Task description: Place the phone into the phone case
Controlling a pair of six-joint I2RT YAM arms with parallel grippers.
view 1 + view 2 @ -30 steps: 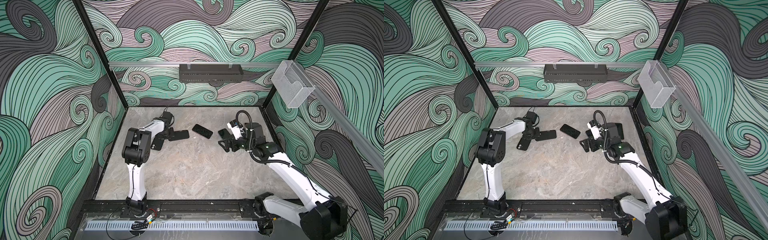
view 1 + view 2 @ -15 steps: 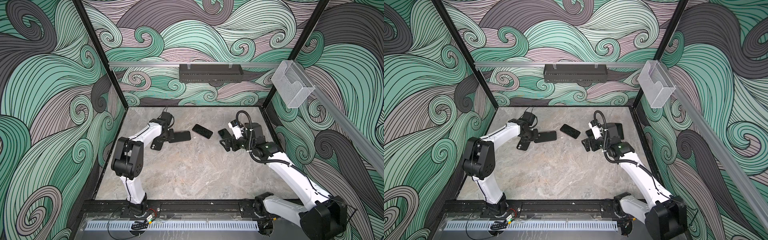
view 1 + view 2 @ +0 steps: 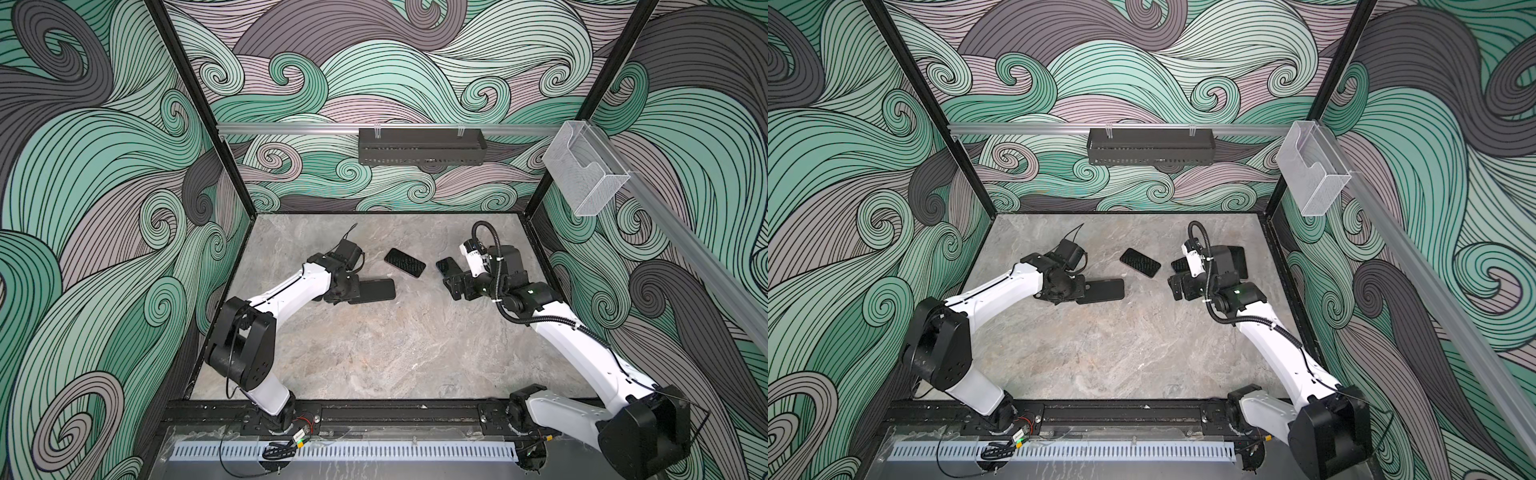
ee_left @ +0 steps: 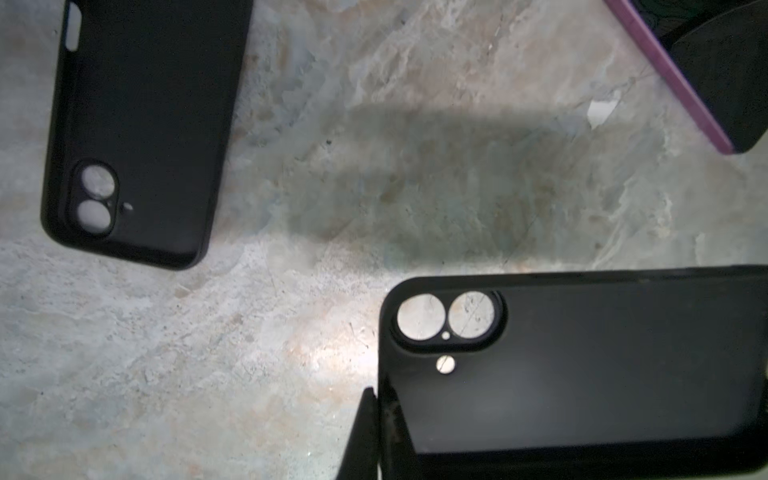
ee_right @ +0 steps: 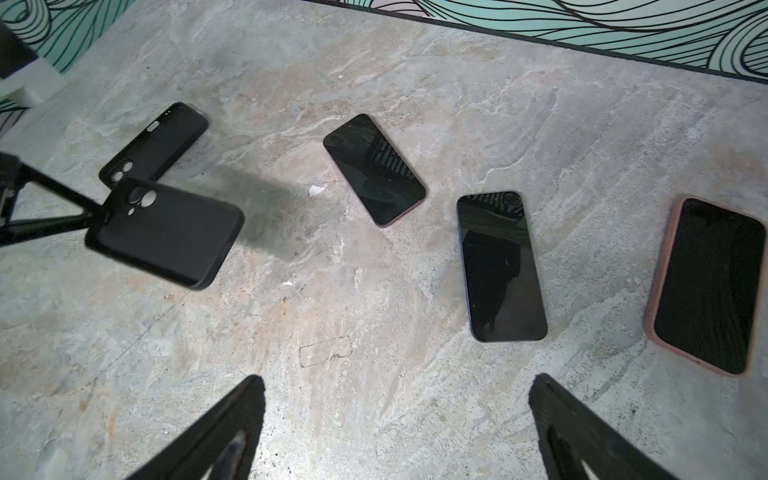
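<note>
Left of centre, the left end effector (image 3: pixel 352 291) clamps a matte black rectangular phone case (image 3: pixel 376 290); the right end effector (image 5: pixel 397 382) stands wide apart, empty.

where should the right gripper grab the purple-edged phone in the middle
Take the phone across its two long edges near mid-length, coming straight down: it lies flat, screen up, with bare table along both sides. The open right gripper would likely need to turn to match its slant.

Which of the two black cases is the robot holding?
The case pinched at its camera-hole end by the left gripper, off the table; the other case lies flat, untouched.
</note>
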